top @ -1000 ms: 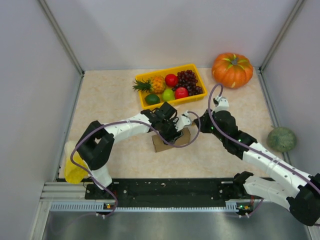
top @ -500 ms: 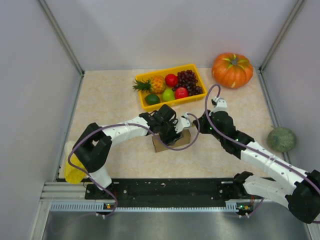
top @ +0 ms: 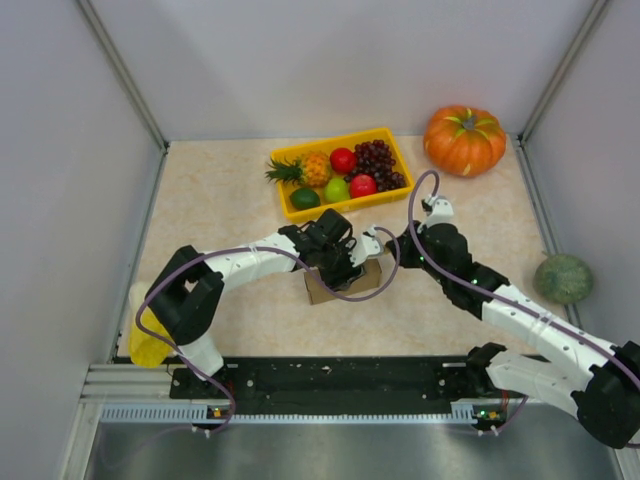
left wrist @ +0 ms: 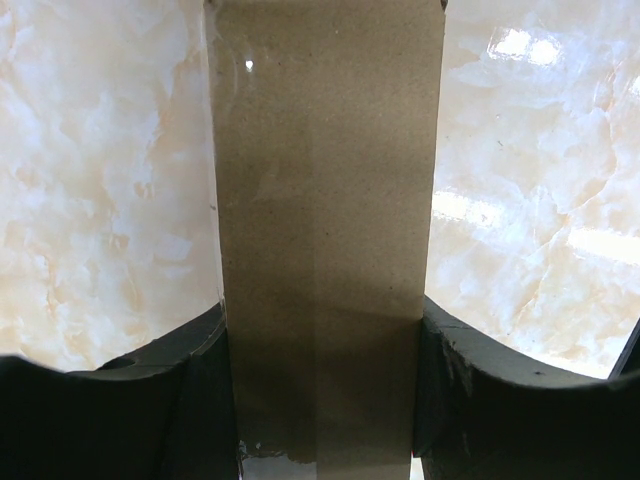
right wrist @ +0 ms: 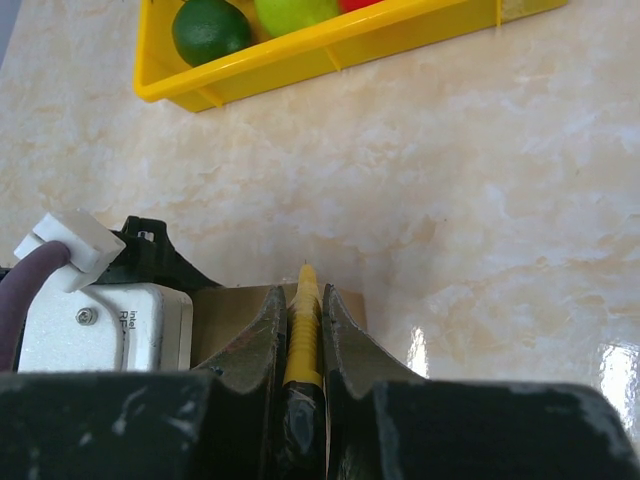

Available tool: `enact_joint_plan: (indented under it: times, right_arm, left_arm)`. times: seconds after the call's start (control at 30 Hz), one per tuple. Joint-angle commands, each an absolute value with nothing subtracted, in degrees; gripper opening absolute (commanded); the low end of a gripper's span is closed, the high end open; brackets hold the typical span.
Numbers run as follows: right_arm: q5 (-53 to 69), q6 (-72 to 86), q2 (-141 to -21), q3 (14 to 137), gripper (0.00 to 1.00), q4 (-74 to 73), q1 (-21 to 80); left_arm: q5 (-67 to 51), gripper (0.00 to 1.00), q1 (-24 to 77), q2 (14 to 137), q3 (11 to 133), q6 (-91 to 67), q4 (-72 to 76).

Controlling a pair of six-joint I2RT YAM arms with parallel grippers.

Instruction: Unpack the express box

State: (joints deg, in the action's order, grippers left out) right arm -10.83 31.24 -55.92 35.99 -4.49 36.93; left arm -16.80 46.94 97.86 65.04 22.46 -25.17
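The express box (top: 343, 284), small and plain brown, sits at the table's middle, just in front of the yellow tray. My left gripper (top: 338, 262) is shut on it; in the left wrist view the black fingers (left wrist: 185, 395) press both sides of the taped cardboard (left wrist: 325, 220). My right gripper (top: 371, 244) is at the box's right end, shut on a thin yellow cutter-like tool (right wrist: 303, 335). The tool's tip points at the box's top edge (right wrist: 232, 312). The left wrist camera housing (right wrist: 100, 320) is right beside it.
A yellow fruit tray (top: 348, 201) with pineapple, grapes, apples and a lime stands behind the box, and its front wall shows in the right wrist view (right wrist: 330, 52). An orange pumpkin (top: 464, 140) sits back right, a green gourd (top: 563, 278) at the right wall, a yellow cup (top: 148, 338) near left.
My right arm has shifted slightly left toward the box. The left gripper and the box have barely moved.
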Motion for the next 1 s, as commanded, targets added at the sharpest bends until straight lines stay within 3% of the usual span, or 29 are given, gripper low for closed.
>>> enact_joint_plan:
  times: [0.0,0.97]
  right_arm:
    - [-8.88,28.13,-55.02,34.37,0.00,-5.45,36.30]
    - [-2.37,23.29,-48.34,28.04,0.00,-5.89,36.30]
  left_arm:
    - [-14.06,0.31,47.29,100.28,64.34,23.73,-27.07]
    - [-17.49,0.19,45.00,104.41,66.09,22.41,-28.04]
